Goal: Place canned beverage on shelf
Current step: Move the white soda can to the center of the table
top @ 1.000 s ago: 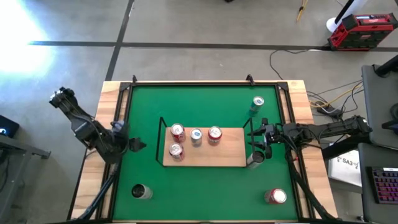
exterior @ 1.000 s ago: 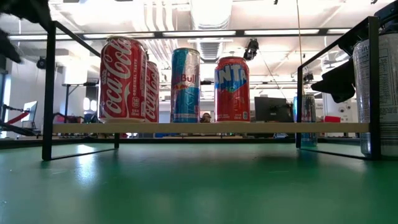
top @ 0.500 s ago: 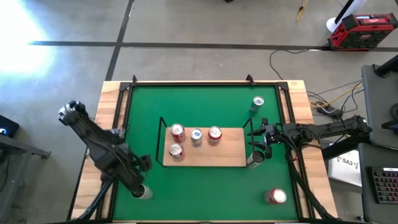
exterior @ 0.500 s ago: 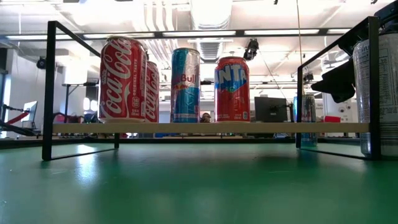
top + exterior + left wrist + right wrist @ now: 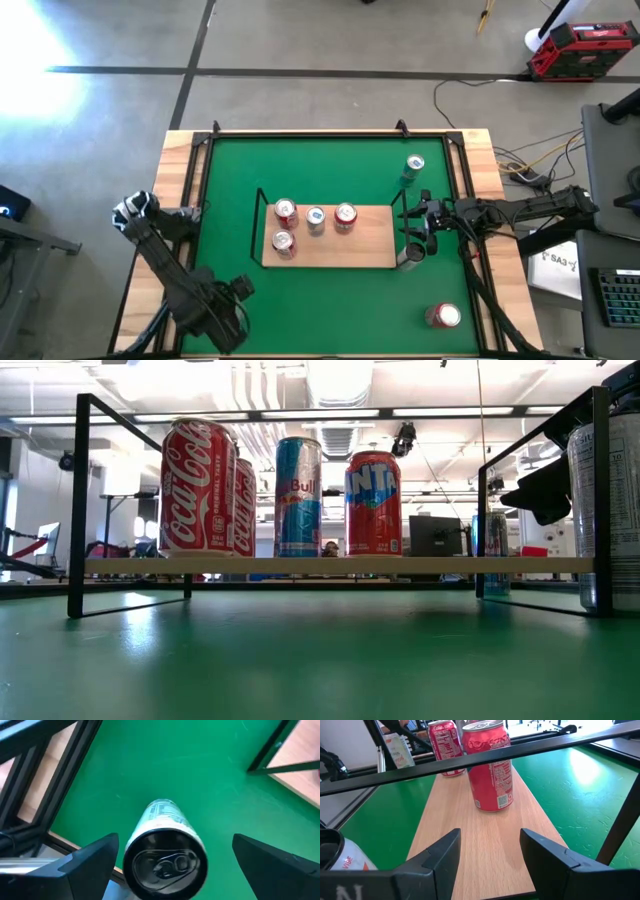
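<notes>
A can with a dark top [image 5: 165, 862] stands upright on the green mat [image 5: 330, 300] at the near left corner. My left gripper [image 5: 226, 314] hangs over it, pointing down and open. One finger [image 5: 92, 862] stands on either side of the can, both apart from it. In the high view the gripper hides this can. The shelf [image 5: 365, 245], a light-wood board in a black wire frame, lies mid-table and bears several upright cans [image 5: 316, 220]. My right gripper [image 5: 412, 228] waits at the shelf's right end, open with nothing between its fingers.
A grey can [image 5: 410, 256] stands on the mat against the shelf's right end, close by my right gripper. A green can [image 5: 413, 170] stands farther back on the right, and a red can [image 5: 442, 316] stands near the right front corner. The shelf's right end [image 5: 485, 835] is bare wood.
My left gripper has swept from the table's left edge toward the near left corner. It has tipped to point straight down and now stands over the dark-topped can. Its fingers have stayed apart. The cans have not moved.
</notes>
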